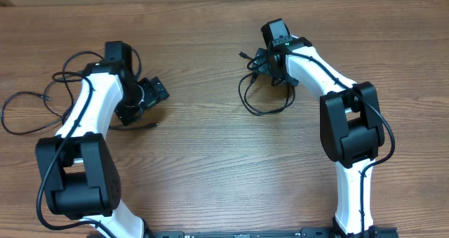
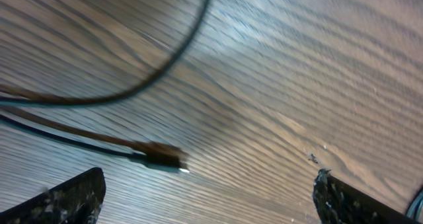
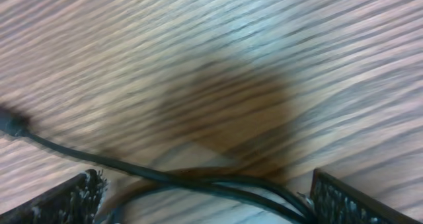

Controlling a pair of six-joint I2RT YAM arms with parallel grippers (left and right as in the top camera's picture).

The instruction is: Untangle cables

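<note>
On the table [image 1: 224, 161], left side, a loose cable [image 2: 158, 159] lies just ahead of the left gripper [image 2: 208, 197] — wide open, empty. The right gripper [image 3: 208, 194], equally wide, straddles the bunched cables [image 3: 198, 180] — pinch one strand, draw outward slowly.

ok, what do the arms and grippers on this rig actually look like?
Both arms match: left arm and right arm have glossy white links, chunky black joint housings and thick black wires routed along the outside. The left gripper and right gripper are black, with flat fingers that look rough and speckled. No markings visible.
</note>
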